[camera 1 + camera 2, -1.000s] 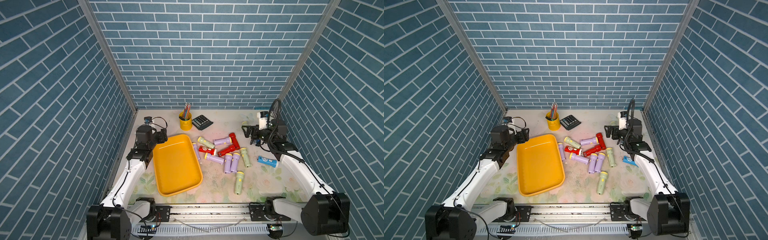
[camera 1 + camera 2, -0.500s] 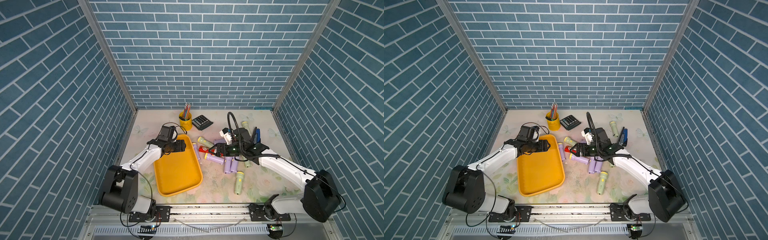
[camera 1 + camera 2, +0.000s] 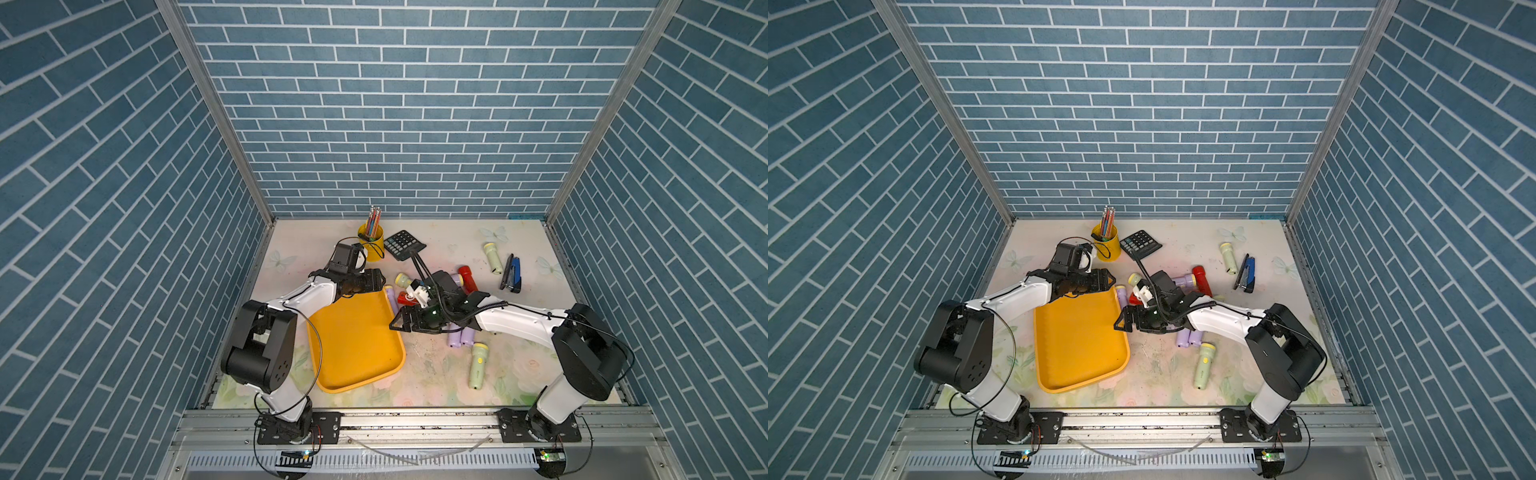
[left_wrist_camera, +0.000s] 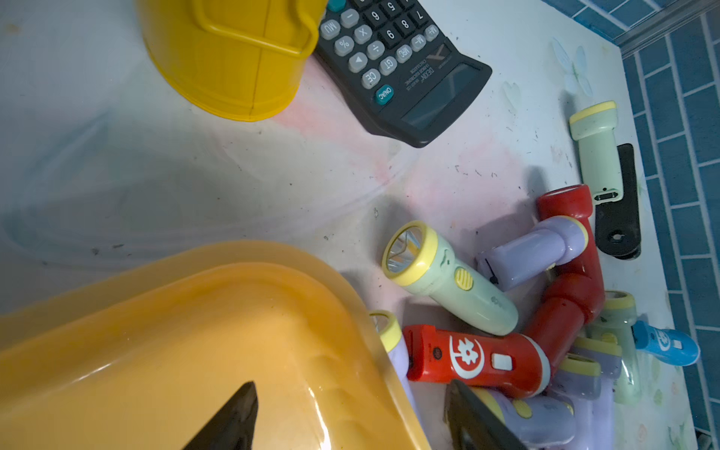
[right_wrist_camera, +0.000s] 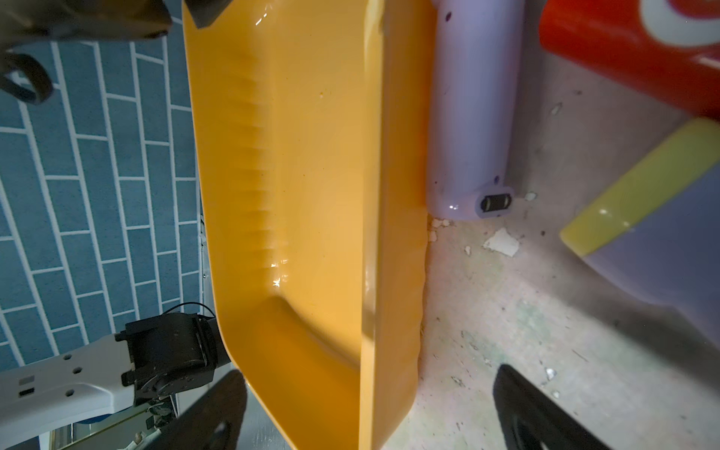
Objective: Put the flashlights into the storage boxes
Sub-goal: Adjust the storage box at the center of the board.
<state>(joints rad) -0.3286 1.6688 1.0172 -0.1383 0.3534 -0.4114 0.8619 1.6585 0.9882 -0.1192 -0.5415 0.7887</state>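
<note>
The left hand [image 4: 350, 417] is spread and empty. One dark fingertip hangs over the floor of the orange-yellow storage box [image 3: 357, 353] at its far right corner, and the other hangs outside it, above the pile. The right hand [image 3: 402, 324] is spread wide and also empty. It sits low across the same long rim, nearer the front.

A lilac flashlight [image 5: 471, 117] lies along that rim, touching it. Just beside it, red [image 4: 475, 358], pale green [image 4: 448, 280] and more lilac flashlights crowd together on the desk [image 3: 432, 370], and one blue one lies apart to the right. Two pale green ones lie well apart.

The box holds nothing, so the first pick-up looks not yet made. Next, one hand probably needs to close on a single flashlight. The lilac one is nearest, but the box wall leaves little room for a finger. The hands are close together, so one may have to give way.
</note>
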